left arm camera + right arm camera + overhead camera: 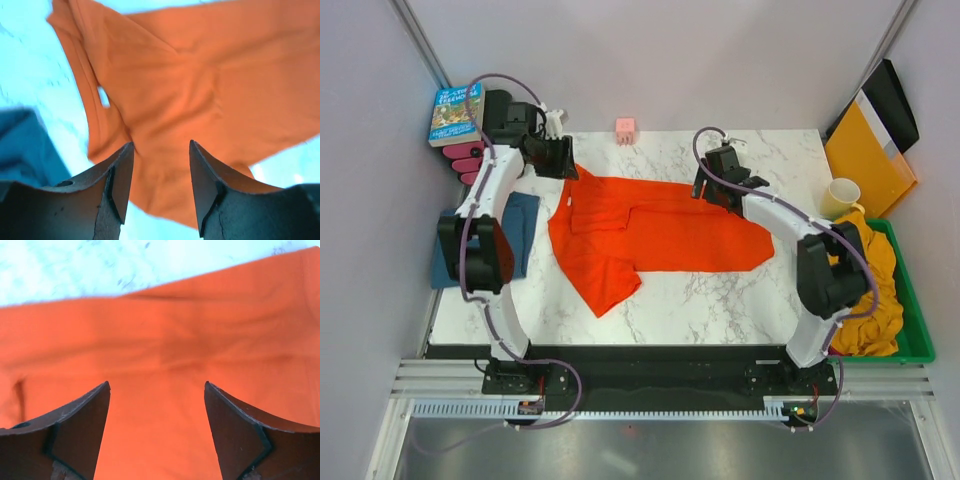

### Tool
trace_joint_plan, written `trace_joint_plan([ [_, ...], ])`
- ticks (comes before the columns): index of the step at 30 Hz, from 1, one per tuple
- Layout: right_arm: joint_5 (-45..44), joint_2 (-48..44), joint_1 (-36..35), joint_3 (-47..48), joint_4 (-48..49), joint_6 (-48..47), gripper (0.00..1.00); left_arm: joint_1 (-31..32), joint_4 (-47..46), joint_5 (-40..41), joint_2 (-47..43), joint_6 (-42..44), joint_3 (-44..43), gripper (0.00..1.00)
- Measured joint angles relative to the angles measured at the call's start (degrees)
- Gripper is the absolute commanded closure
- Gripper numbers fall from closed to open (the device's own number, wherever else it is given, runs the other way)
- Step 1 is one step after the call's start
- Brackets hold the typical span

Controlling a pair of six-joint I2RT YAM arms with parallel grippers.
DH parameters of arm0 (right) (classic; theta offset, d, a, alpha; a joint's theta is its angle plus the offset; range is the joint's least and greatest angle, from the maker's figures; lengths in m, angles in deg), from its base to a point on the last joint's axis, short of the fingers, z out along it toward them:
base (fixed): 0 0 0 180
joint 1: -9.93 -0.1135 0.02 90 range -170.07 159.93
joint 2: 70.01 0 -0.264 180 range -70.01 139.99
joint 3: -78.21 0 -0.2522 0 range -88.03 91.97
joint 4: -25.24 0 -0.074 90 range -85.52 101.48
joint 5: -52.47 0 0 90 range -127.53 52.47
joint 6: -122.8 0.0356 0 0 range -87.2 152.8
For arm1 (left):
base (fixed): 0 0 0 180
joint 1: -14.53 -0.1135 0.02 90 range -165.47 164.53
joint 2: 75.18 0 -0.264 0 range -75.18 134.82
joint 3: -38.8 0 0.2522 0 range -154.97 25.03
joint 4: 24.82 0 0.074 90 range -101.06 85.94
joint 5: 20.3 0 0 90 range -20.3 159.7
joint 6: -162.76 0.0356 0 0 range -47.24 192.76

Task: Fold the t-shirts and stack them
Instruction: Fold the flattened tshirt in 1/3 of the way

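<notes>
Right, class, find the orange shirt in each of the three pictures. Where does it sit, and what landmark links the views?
Top view: the orange shirt lies spread across the middle of the table.
Left wrist view: the shirt fills the upper and right part, beyond the left gripper.
Right wrist view: the shirt fills nearly everything below a pale strip, beyond the right gripper.
Shared landmark: the white marble table beside the shirt.

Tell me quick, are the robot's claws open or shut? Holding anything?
Left gripper: open, holding nothing, over the orange-red t-shirt.
Right gripper: open, holding nothing, over the same t-shirt.
</notes>
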Motion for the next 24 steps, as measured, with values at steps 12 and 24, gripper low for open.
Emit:
trace_joint_plan([
  [12,-7.26,-26.51,-15.50,-25.79,-5.03,8.04,0.26,-0.07,-5.57,-3.50,-29.51,2.95,46.58,0.54],
  [24,-11.78,-48.06,-20.24,-38.64,-14.05,20.90,0.27,5.79,-4.15,-6.93,-44.70,9.57,55.60,0.45],
])
